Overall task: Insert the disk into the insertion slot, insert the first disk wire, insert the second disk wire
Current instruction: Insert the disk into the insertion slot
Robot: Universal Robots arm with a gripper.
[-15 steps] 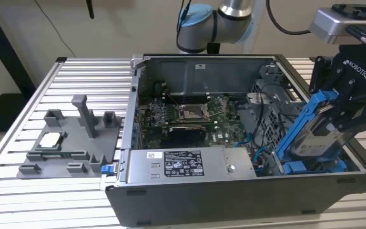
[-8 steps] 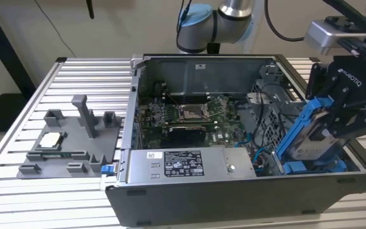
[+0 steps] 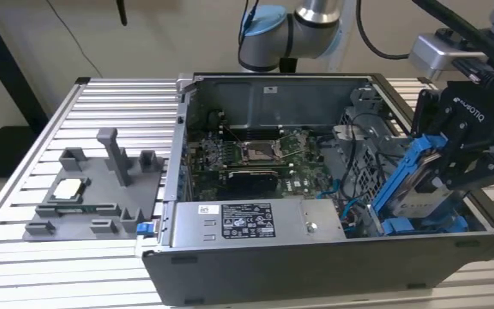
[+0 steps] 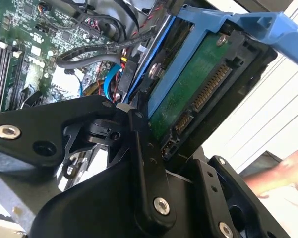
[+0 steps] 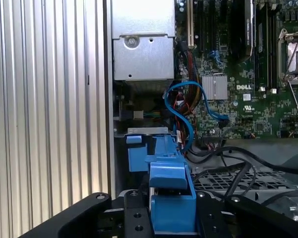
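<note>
- Clamping the disk (image 3: 420, 193) by its blue carrier frame (image 5: 171, 191), the gripper (image 3: 455, 164) is closed on it. In the first wrist view the frame's end sits squeezed between the two black fingers (image 4: 145, 148).
- The arm (image 3: 307, 26) rises beyond the worktop's far edge. Its wrist hangs over the end of the open computer case (image 3: 316, 270) on the exterior view's right.
- The disk is held steeply tilted, close to upright. Its lower end is down inside the case, just above the insertion slot (image 3: 406, 226), whose blue fittings show beneath it. Whether it touches them I cannot tell.
- In the second wrist view the disk's green circuit board (image 4: 188, 94), with its connector row, faces the camera, edged in bright blue.
- A blue cable (image 5: 184, 83) loops loose beside the motherboard (image 5: 248, 74), near the slot.
- The silver power-supply box (image 3: 251, 222) lies along the case's near wall.
- A grey fixture tray (image 3: 92, 193) rests on the worktop (image 3: 24, 270), toward its edge on the exterior view's left.
</note>
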